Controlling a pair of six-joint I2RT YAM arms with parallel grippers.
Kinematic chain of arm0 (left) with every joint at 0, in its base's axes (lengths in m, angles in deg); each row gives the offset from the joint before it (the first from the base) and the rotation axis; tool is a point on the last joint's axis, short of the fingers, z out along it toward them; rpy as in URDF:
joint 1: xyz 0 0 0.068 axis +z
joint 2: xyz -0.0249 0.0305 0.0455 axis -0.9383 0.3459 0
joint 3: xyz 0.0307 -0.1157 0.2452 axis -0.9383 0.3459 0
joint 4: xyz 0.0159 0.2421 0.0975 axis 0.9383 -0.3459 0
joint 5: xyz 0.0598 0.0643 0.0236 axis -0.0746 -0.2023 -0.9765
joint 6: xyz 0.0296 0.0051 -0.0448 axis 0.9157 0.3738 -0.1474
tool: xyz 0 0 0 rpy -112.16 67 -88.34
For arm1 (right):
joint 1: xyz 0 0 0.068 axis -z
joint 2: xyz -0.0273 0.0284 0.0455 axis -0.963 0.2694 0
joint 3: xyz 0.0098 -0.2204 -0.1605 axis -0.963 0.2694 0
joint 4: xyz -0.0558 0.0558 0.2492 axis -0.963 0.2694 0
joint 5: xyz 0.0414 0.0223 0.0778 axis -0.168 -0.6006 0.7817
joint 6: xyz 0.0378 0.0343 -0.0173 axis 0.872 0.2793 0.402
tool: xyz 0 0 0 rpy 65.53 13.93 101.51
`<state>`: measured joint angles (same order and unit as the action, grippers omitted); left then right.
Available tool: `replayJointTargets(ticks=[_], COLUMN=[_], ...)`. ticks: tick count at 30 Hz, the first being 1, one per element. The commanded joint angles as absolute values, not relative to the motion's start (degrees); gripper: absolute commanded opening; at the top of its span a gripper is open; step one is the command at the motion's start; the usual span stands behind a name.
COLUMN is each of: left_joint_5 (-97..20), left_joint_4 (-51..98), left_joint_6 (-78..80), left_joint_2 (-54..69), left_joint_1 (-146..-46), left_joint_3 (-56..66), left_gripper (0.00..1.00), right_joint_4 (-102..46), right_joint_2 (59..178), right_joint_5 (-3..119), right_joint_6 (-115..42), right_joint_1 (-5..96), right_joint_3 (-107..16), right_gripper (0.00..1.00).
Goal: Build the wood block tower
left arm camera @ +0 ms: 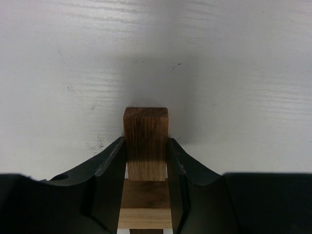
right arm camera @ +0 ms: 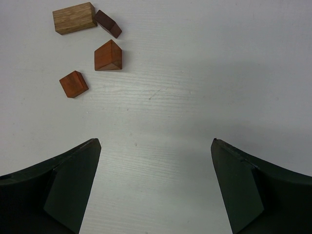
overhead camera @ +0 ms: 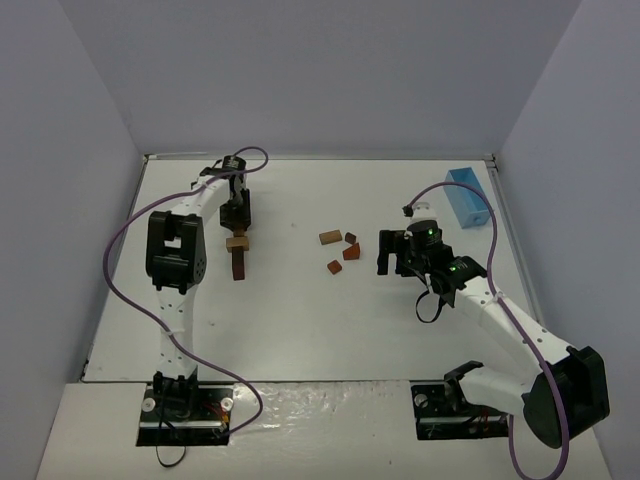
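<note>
A short wood block tower (overhead camera: pixel 238 262) on the left of the table (overhead camera: pixel 300 330) is being topped with a brown block (left arm camera: pixel 145 122) gripped by the left gripper (left arm camera: pixel 146 148), while four wood blocks (right arm camera: pixel 107 56) are lying unstacked before the right gripper (right arm camera: pixel 156 185), whose jaws are being held wide open and empty.

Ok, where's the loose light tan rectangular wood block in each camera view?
Top external: the light tan rectangular wood block lies near the picture's centre, at the upper left of the loose cluster.
Left wrist: not in it.
Right wrist: the block is in the top left corner.
Shared landmark: the small reddish-brown wooden cube, the lowest piece of the cluster in both those pictures.
</note>
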<state>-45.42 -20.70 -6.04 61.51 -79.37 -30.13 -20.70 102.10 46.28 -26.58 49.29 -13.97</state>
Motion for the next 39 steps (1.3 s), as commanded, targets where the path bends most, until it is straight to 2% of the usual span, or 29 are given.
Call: replayJointTargets(ticks=[1, 21, 34, 39], left_joint_5=[-46.44, -46.44, -46.44, -46.44], left_joint_4=[-21.98, -21.37, -21.41, -21.36], left_joint_6=[-5.07, -5.36, -6.32, -6.56], left_joint_2=[57.30, 56.05, 55.18, 55.18], left_joint_1=[-78.87, -78.90, -78.90, -78.81], left_joint_3=[-28.85, -26.68, -25.71, -25.80], left_gripper=[0.00, 0.01, 0.05, 0.10], right_joint_4=[-22.58, -22.58, -22.63, -22.67], right_joint_2=[101.49, 101.07, 101.20, 101.22], right_joint_5=[46.55, 46.79, 46.79, 46.79], right_joint_6=[-26.79, -26.67, -26.67, -26.79], right_joint_1=[49.59, 49.59, 49.64, 49.59], right_joint_3=[-16.56, -16.26, -16.09, -16.09], right_gripper=[0.94, 0.94, 0.94, 0.94])
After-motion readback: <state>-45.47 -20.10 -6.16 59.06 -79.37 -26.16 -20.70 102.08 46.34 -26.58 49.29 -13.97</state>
